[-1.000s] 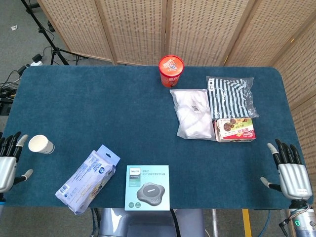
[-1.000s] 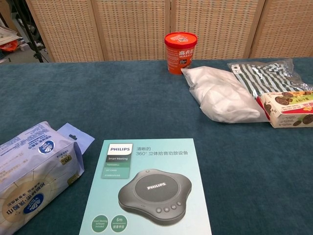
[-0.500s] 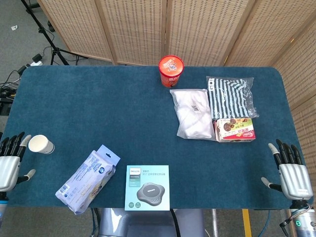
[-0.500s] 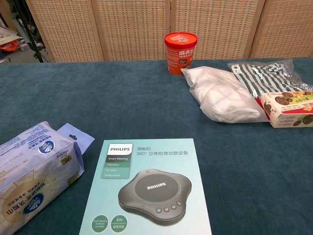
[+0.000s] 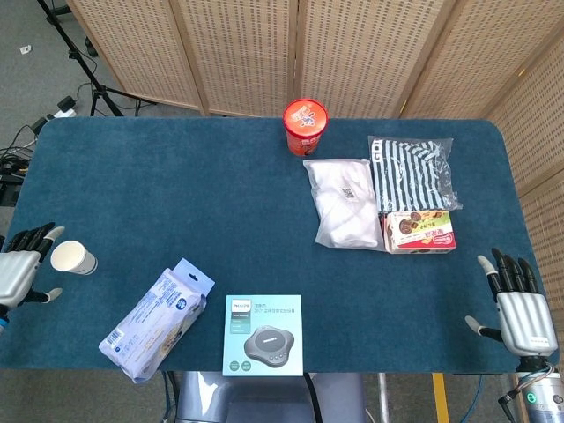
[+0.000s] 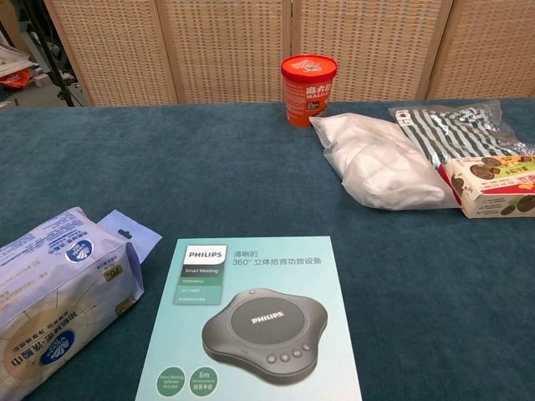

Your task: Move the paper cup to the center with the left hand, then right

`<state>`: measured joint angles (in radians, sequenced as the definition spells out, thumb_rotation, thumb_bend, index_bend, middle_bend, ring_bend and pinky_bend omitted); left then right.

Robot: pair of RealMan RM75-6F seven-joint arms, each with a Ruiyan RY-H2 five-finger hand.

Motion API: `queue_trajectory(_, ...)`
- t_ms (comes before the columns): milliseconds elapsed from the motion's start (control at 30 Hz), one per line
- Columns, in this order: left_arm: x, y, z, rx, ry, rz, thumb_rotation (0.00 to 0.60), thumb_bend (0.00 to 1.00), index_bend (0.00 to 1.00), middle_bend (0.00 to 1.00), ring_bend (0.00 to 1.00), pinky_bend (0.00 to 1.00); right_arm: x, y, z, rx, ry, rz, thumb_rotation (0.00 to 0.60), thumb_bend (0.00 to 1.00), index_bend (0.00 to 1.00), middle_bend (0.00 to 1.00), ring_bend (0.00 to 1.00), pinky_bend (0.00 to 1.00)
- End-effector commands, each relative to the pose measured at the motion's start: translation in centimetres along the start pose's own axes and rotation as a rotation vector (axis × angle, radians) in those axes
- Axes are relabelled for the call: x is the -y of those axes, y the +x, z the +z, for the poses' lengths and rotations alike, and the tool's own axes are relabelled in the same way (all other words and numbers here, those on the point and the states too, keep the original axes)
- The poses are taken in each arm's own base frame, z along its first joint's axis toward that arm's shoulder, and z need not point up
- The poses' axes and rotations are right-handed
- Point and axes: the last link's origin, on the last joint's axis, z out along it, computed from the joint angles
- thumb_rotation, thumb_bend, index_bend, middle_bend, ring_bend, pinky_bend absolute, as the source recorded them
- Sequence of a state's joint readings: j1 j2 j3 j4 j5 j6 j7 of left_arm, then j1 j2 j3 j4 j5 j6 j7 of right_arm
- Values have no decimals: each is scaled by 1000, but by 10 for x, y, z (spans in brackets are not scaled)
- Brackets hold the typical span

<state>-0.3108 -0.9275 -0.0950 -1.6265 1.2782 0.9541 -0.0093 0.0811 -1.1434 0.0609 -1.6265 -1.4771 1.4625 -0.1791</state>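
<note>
The left hand hangs at the near-left edge of the blue-covered bench, its dark-tipped fingers spread apart and holding nothing, their tips just beside the paper cup without clearly touching it. The white cup stands upright, mouth up, close to the left edge of the bench, immediately right of those fingers and well apart from the bench's middle.

Near and to the right of the cup lies a pale blue wet-wipe pack, set at a slant, and further right a boxed Philips speakerphone sits flat at the near edge. Between the cup and the centre of the bench the cloth is bare; the wipe pack lies nearer than that stretch.

On the far side stands a red instant-noodle tub, upright. Right of centre, a white bagged bundle lies beside a striped garment in a clear bag, with a box of chocolate biscuits just near of it.

At the near-right corner the right hand hovers off the bench edge, fingers straight and fanned, empty. The chest view shows neither hand nor the cup.
</note>
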Motion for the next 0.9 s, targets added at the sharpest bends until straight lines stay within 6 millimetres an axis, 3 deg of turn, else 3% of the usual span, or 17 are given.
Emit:
queue_trajectory(33, 9, 26, 15, 76, 43, -14, 600, 186, 0, 0, 0, 0, 0, -1, 0, 2, 1, -2, 600, 55, 69, 0, 0, 0)
queue_trajectory(333, 20, 32, 26, 259, 90, 7, 600, 203, 0, 0, 0, 0, 0, -2, 0, 4, 1, -12, 600, 53, 69, 0, 0, 0)
queue_trajectory(900, 31, 28, 49, 316, 136, 28, 600, 215, 0, 0, 0, 0, 2, -4, 0, 15, 7, -16, 600, 55, 69, 0, 0, 0)
